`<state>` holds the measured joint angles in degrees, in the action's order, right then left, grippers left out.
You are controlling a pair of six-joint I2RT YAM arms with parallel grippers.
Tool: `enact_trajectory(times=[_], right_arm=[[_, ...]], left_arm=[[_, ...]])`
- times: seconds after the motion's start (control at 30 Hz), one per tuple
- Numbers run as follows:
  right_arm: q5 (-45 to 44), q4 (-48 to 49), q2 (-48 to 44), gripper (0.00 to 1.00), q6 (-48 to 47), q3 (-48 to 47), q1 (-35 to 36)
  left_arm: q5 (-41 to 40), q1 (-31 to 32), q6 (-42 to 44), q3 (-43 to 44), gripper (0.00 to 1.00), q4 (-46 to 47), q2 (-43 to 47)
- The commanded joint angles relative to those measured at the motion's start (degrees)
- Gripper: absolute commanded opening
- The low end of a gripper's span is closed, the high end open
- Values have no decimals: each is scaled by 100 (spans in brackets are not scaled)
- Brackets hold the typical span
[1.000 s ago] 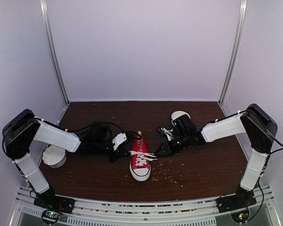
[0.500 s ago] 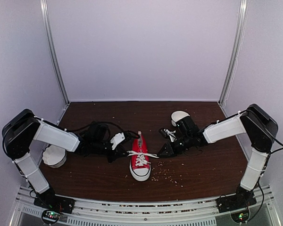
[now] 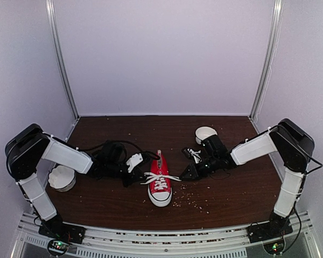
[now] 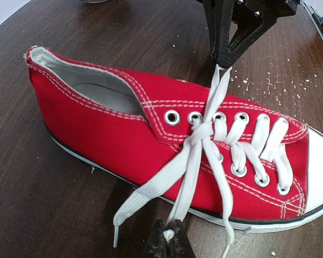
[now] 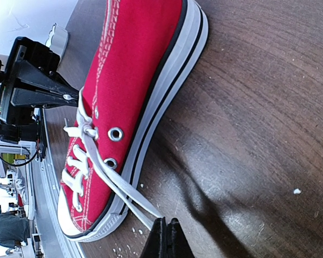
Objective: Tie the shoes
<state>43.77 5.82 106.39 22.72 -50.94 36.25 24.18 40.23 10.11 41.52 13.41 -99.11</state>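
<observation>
At the far left a white bowl (image 3: 62, 178) sits on the dark wooden table (image 3: 231, 199), partly behind the left arm. That arm reaches in low toward the middle, and the left gripper (image 3: 133, 179) has its fingers pressed together on a loop of the white laces (image 3: 162, 178), pinched close to the loop's tip. The two loose ends trail onto the wood just beside it. The red sneaker (image 3: 160, 185) lies at the centre of the table between the two arms. It stands upright on its sole, with its white toe cap toward the near edge and its heel toward the back wall. The strands are knotted in a bow at the top eyelets, and its loops are drawn out to either side. Pale crumbs (image 3: 191, 200) are scattered on the wood just right of the toe. The right gripper (image 3: 184, 176) is likewise clamped tight on the other loop, which runs taut from the eyelets to its fingertips. Behind that arm, near the back right, stands a second white bowl (image 3: 204, 132).
</observation>
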Motion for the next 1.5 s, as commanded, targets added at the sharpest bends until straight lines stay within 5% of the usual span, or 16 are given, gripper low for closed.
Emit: enact_trajectory(times=[0.0, 0.37, 0.57, 1.0, 1.1, 1.17, 1.33, 1.47], right_arm=[[-298, -339, 225, 0, -26, 205, -166], [279, 121, 49, 0, 194, 66, -113], [336, -112, -294, 20, 104, -36, -102], [-630, -866, -1351, 31, -291, -93, -148], [-1102, -921, -1915, 57, -372, 25, -241], [-1378, -829, -2320, 97, -311, 215, -420], [-2245, -397, -3500, 99, 4, 1152, -1168], [-2793, -153, -4660, 100, 154, 1906, -1965]], left_arm=[[-440, -164, 35, -39, 0, -663, -220], [59, -156, 154, -80, 0, -377, 65], [-79, -151, 74, -257, 37, -149, 668], [-923, -156, -512, -813, 42, 80, 2083], [-1969, -161, -721, -939, 49, 44, 2674], [-2806, -175, -905, -1080, 60, 98, 3030], [-4673, -388, -1479, -1163, 86, -334, 3349], [-5046, -1023, -2342, -1164, 95, -981, 3367]])
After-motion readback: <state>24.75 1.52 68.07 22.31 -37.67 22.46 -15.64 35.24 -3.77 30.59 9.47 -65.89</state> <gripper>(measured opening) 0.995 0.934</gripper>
